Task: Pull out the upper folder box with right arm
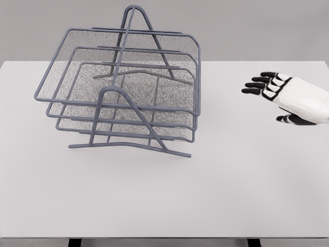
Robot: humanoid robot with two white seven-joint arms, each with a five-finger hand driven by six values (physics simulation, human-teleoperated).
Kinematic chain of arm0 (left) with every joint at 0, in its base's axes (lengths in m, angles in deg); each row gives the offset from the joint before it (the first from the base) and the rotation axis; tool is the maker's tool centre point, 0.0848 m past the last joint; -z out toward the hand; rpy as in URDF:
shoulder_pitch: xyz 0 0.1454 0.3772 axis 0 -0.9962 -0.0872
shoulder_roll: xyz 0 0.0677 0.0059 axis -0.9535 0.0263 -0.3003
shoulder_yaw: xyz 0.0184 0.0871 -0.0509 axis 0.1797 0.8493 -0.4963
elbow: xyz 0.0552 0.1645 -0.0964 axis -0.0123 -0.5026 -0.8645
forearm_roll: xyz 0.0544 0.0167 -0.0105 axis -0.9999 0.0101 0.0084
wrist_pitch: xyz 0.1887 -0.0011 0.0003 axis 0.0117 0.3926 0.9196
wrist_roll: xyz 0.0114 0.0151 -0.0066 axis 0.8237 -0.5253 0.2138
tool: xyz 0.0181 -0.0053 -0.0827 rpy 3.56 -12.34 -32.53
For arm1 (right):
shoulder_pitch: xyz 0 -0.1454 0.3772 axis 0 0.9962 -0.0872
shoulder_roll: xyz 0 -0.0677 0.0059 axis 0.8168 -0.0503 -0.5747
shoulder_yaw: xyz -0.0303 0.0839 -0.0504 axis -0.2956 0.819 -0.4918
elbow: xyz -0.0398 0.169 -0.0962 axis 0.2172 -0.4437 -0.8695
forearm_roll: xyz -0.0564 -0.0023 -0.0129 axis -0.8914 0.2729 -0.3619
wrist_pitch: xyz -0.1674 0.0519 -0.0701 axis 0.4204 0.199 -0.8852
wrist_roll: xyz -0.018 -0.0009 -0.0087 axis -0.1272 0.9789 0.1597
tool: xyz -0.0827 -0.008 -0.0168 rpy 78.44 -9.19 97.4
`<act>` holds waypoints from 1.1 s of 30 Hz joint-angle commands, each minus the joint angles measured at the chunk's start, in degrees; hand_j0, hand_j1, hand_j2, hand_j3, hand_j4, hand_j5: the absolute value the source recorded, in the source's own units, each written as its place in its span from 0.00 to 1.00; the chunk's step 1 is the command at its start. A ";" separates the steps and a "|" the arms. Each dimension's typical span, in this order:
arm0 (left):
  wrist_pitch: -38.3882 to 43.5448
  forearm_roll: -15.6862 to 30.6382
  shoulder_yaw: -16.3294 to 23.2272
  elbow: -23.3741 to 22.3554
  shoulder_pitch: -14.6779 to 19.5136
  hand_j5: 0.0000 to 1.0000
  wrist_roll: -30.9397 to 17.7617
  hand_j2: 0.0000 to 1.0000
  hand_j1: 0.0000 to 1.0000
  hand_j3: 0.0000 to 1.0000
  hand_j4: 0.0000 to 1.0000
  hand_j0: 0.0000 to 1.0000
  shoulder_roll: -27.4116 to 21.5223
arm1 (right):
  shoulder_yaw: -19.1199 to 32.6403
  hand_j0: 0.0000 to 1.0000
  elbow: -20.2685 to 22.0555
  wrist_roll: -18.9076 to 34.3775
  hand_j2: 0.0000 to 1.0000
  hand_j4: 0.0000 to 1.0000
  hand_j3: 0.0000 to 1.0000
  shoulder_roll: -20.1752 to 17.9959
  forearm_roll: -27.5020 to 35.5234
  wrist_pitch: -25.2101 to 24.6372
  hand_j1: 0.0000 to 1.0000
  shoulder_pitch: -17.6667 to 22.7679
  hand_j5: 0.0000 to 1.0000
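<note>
A grey wire-mesh folder rack (128,98) with three stacked trays stands on the white table (164,195), left of centre. Its upper tray (123,56) sits level with the two below it, its front rim facing right. My right hand (267,92) hovers over the table at the far right, well apart from the rack. Its black-tipped fingers (257,85) are spread and point left toward the rack, holding nothing. The left arm does not show.
The rack's A-shaped side frames (134,121) rise at its near and far ends. The table's front edge (164,237) runs along the bottom of the picture. A plain grey wall lies behind.
</note>
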 commanded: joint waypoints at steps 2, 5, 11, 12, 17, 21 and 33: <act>0.00 0.02 -0.02 0.02 0.00 1.00 -0.01 1.00 1.00 1.00 1.00 1.00 0.00 | 0.17 1.00 -1.84 10.87 1.00 1.00 1.00 6.41 0.72 -0.03 1.00 -2.72 1.00; 0.00 0.02 -0.02 0.02 -0.09 1.00 -0.01 1.00 1.00 1.00 1.00 1.00 0.00 | -1.15 1.00 -3.86 18.81 1.00 1.00 1.00 13.70 2.56 -0.03 1.00 -10.37 1.00; 0.00 0.02 -0.02 0.02 0.00 1.00 -0.01 1.00 1.00 1.00 1.00 1.00 0.00 | -15.65 1.00 -9.66 18.81 1.00 1.00 1.00 16.26 7.75 -0.03 1.00 -23.64 1.00; 0.00 0.02 -0.02 0.02 0.00 1.00 -0.01 1.00 1.00 1.00 1.00 1.00 0.00 | -16.00 1.00 -9.58 18.81 1.00 1.00 1.00 16.26 7.75 -0.03 1.00 -24.70 1.00; 0.00 0.02 -0.02 0.02 0.00 1.00 -0.01 1.00 1.00 1.00 1.00 1.00 0.00 | -22.33 1.00 -10.81 18.81 1.00 1.00 1.00 16.78 7.75 -0.03 1.00 -30.50 1.00; 0.00 0.02 -0.02 0.02 0.00 1.00 -0.01 1.00 1.00 1.00 1.00 1.00 0.00 | -24.62 1.00 -12.21 18.81 1.00 1.00 1.00 16.87 7.75 -0.03 1.00 -30.94 1.00; 0.00 0.02 -0.02 0.02 0.00 1.00 -0.01 1.00 1.00 1.00 1.00 1.00 0.00 | -27.43 1.00 -13.44 18.81 1.00 1.00 1.00 15.73 7.75 -0.03 1.00 -30.85 1.00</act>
